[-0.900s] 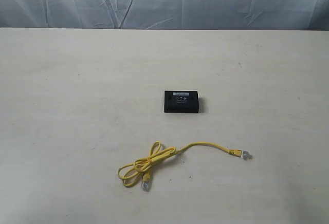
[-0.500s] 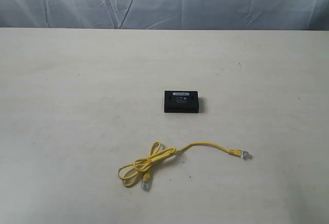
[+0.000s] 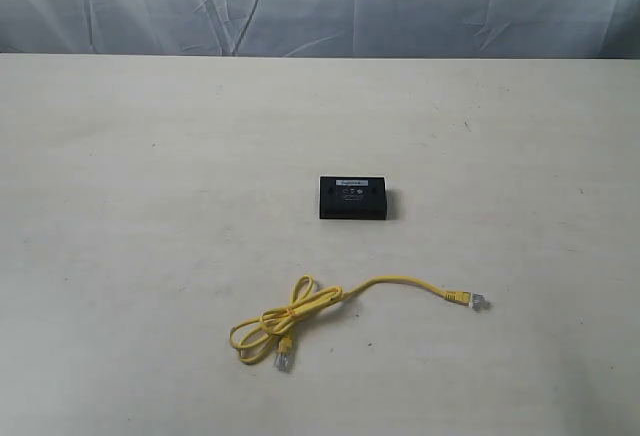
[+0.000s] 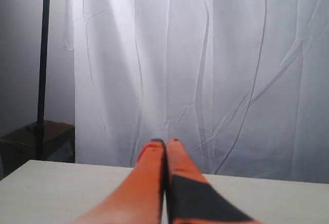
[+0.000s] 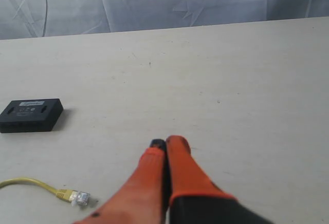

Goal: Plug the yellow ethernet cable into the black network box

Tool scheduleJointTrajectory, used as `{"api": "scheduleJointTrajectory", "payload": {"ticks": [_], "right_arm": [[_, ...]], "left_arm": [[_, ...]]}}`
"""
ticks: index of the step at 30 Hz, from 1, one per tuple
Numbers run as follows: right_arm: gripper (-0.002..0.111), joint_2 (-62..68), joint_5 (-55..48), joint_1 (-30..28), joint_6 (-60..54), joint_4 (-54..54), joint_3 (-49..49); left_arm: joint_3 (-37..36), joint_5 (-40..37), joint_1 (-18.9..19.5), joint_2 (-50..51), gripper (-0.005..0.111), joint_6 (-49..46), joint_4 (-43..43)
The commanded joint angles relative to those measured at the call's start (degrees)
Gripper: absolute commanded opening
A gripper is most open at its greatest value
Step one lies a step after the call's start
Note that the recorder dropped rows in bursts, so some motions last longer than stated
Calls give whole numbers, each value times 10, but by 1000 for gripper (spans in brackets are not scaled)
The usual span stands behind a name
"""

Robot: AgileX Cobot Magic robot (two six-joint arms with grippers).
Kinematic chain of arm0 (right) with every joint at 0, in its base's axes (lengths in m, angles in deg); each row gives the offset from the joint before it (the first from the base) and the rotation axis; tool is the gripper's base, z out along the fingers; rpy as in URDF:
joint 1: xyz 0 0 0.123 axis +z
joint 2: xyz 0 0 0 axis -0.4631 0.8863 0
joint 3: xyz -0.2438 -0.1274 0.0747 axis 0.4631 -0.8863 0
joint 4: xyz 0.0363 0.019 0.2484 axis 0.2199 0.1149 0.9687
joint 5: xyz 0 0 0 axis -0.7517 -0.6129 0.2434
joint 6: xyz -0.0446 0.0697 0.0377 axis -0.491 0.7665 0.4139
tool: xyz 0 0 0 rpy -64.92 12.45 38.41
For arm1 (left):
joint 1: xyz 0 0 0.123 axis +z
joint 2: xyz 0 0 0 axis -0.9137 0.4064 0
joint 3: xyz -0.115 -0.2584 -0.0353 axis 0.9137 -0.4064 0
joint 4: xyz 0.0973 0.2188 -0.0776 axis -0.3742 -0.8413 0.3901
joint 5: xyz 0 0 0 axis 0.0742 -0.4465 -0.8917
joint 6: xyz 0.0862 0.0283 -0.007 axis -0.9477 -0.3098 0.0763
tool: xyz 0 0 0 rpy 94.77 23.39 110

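a small flat rectangular black plastic network box [image 3: 356, 198] with a pale label strip on top lies flat near the middle of the pale, lightly speckled tabletop [image 3: 150, 156]. the thin bright yellow ethernet cable [image 3: 318, 299] lies apart from it, toward 6 o'clock in the exterior view, with bare tabletop between the two. its bundled loop sits at about 7 o'clock from the box, and one small clear plastic plug [image 3: 285, 361] rests at the loop's 6 o'clock edge. the free length of cable runs out toward 3 o'clock and ends in the second clear plug [image 3: 478, 302], at about 5 o'clock from the box and not plugged in. wrinkled pale grey cloth [image 3: 320, 6] hangs behind the tabletop at 12 o'clock. the orange-tipped left gripper [image 4: 164, 142] has its jaws pressed together on nothing and points over the tabletop's edge toward a white curtain [image 4: 231, 54] and a thin black pole [image 4: 43, 64]. the orange-tipped right gripper [image 5: 165, 142] is above the tabletop, jaws likewise closed and empty, near the free plug and well apart from the box.
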Motion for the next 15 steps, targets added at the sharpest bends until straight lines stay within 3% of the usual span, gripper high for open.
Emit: {"api": "scheduleJointTrajectory", "payload": {"ticks": [1, 4, 6, 12, 15], "right_arm": [[-1, -3, 8, -2, 0, 2, -1], [-1, -3, 7, -2, 0, 2, -1], [-1, -3, 7, -2, 0, 2, -1], [-1, -3, 7, -2, 0, 1, -1], [-1, -3, 7, -2, 0, 1, -1]], "left_arm": [[84, -84, 0, 67, 0, 5, -31], [155, -164, 0, 142, 0, -6, -31], [197, -235, -1, 205, 0, -69, -23], [284, -374, -24, 390, 0, -337, 187], [321, -416, -37, 488, 0, -375, 242]]}}
